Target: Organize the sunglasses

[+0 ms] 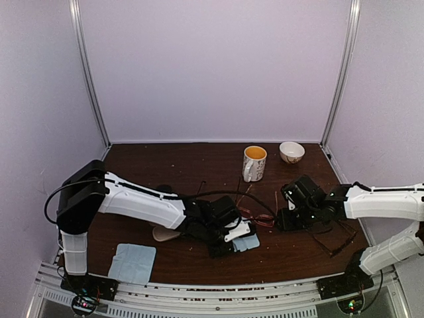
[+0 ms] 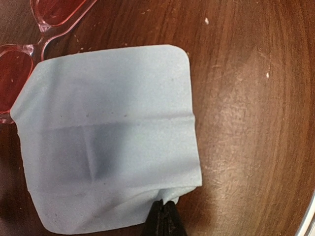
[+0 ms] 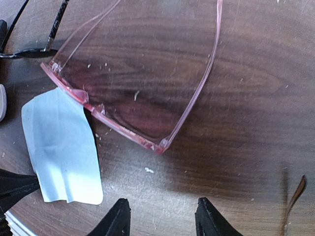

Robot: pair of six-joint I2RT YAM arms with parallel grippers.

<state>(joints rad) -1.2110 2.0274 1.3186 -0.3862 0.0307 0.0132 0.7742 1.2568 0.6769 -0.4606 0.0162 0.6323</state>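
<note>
Where the left claw meets the cloth, its two black tips are pressed together on the cloth's near edge, pinching a small fold. The cloth lies flat on the table, creased, and close to the middle. Its far right corner touches the pink glasses and covers part of one lens.

The right claw stands wide apart and has hold of nothing. Bare wood shows between its fingers. It sits low over the table, just on the near side of the pink glasses and a little toward the right edge. These glasses lie unfolded near the middle of the table. Their front frame is next to the cloth and both temples stretch away from it.

Just beside the pink glasses and the cloth lies part of a black pair. Only a piece of its frame and one temple can be seen. Toward the right edge, a thin temple of another pair shows. The rest of that pair is too thin to make out.

A tan case lies under the left arm, toward the left edge. A second cloth lies by the near edge, close to the near left corner. A mug and a bowl stand at the far edge, toward the far right corner.
</note>
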